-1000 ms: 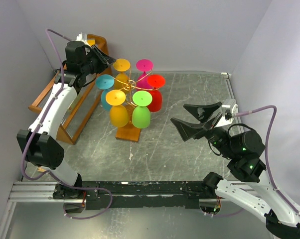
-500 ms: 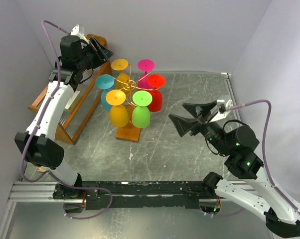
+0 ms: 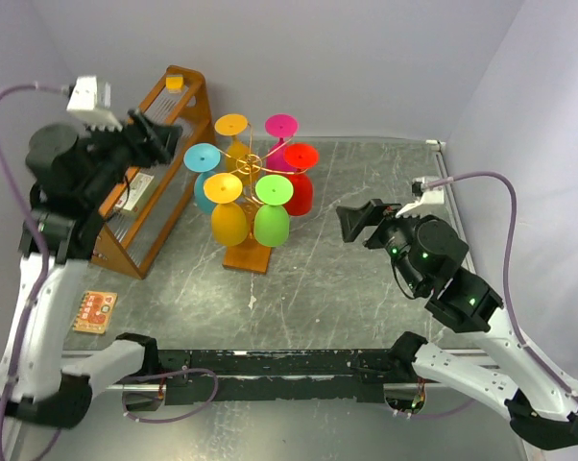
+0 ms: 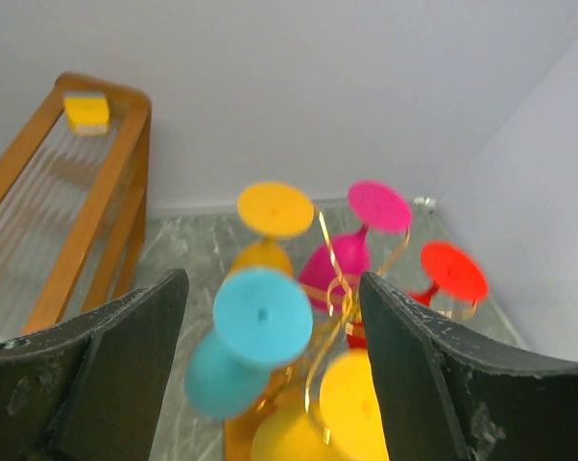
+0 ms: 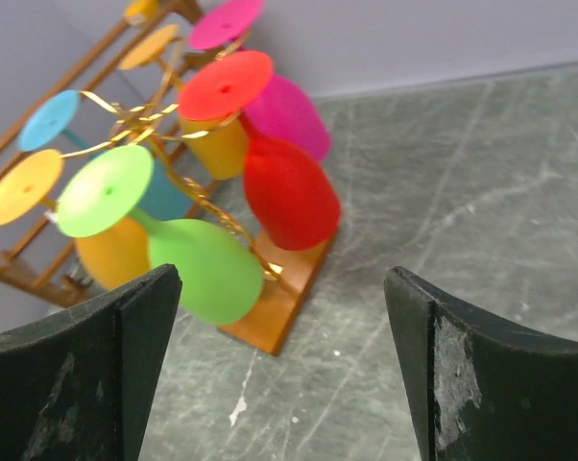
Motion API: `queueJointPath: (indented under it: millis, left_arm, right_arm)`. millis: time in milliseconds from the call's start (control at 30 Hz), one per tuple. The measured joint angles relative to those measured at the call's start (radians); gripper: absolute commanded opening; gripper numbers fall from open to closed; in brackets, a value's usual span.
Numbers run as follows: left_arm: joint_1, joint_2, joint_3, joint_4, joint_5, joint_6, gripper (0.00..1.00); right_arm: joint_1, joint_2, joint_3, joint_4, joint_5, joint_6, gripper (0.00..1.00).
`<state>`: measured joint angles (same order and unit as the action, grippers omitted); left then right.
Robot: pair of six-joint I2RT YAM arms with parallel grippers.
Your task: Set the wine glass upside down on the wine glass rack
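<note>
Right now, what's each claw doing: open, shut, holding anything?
Left claw: open, holding nothing.
Right claw: open, holding nothing.

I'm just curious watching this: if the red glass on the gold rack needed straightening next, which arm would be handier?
Probably the right. The right gripper, open, faces the red glass from that side, while the left gripper hovers by the wooden shelf with other glasses between.
</note>
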<state>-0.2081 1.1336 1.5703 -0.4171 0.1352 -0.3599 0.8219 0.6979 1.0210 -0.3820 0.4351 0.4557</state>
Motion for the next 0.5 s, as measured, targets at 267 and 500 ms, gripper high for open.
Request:
queueJointPath:
  millis: [267,500]
  left_arm:
    - [0.0,-0.397,-0.354,-0.124,-0.051,0.08,0.87]
    - [0.0,-0.602,-0.454,-0.247,-0.101,0.103,0.88]
  right_arm:
    - [0.0,-0.036,0.002,-0.144,0.188,0.058,0.89]
    - [0.0,-0.057,0.039,-0.246,0.277,0.08,0.89]
